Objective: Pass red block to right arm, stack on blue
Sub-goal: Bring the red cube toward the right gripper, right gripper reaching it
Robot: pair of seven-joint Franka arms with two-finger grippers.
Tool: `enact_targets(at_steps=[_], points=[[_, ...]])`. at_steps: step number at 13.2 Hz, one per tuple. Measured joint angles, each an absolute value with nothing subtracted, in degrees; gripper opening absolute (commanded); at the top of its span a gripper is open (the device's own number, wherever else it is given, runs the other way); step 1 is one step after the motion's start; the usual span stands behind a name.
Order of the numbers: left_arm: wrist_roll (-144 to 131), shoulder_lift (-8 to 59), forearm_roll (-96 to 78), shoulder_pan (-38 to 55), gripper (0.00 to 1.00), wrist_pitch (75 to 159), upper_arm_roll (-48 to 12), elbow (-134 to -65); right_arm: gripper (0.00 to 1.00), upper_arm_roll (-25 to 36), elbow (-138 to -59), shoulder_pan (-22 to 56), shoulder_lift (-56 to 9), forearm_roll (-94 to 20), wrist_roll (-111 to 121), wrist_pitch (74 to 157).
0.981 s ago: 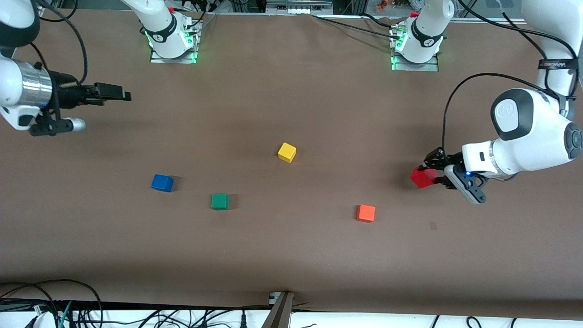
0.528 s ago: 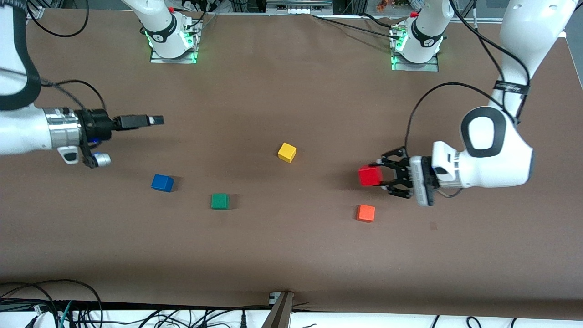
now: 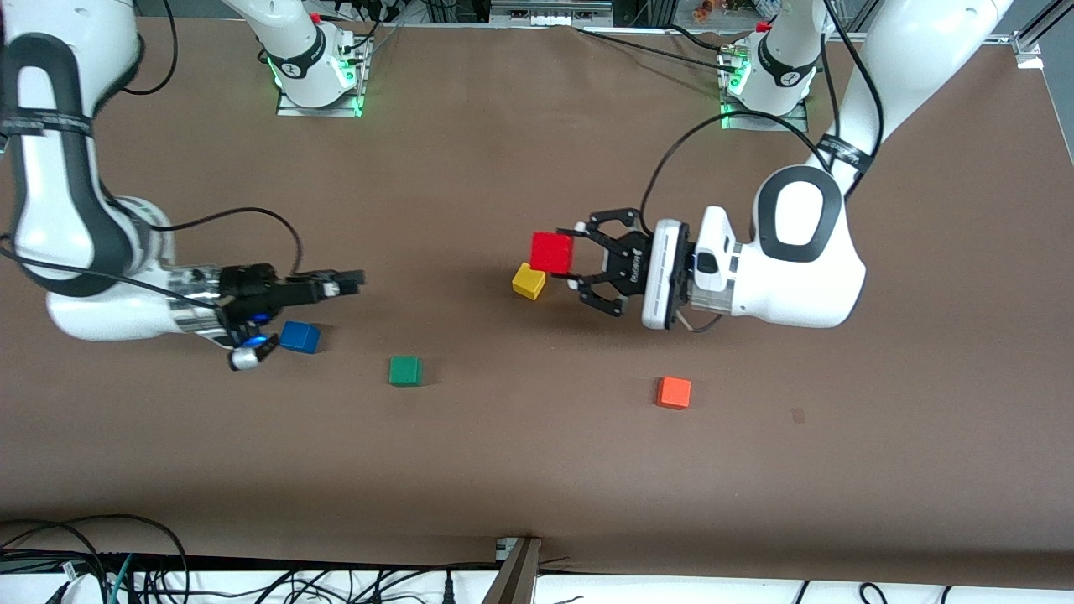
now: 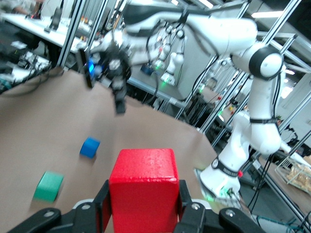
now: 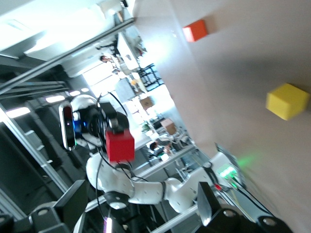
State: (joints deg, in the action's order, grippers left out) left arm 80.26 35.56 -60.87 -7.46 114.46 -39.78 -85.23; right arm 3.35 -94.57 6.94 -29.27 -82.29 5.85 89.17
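My left gripper is shut on the red block and holds it in the air, high above the table. In the left wrist view the red block sits squarely between the black fingers. My right gripper is open and empty. It is level above the table beside the blue cube and points toward the red block. In the right wrist view the red block shows ahead, well apart from the right gripper. The blue cube also shows in the left wrist view.
A green cube lies nearer the front camera than the blue cube, toward the middle. An orange cube lies toward the left arm's end. The brown table stretches bare toward the front edge. The arm bases stand along the back edge.
The left arm has carried the red block from its end of the table up and in toward the right arm. The right arm has swung in and down beside the blue cube.
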Motion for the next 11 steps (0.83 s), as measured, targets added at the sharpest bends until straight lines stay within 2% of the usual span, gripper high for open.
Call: enact_targets(at_steps=[4,6,11], points=[[80.41,37.35,-63.35,-1.85,0.00,119.85,-39.81,-81.61,1.00,2.35,-95.26,12.08,-28.92,-88.63,6.59,95.92],[80.42,37.88,-64.22,0.13,0.00,123.18,-39.81,-81.29,1.00,1.43,-95.20,12.11,-28.06,-92.14,6.70,96.65],[80.42,39.33,-64.44,2.18,0.00,125.58,-39.81,-81.14,1.00,-2.18,-96.68,12.11,-24.40,-93.04,6.70,100.78]])
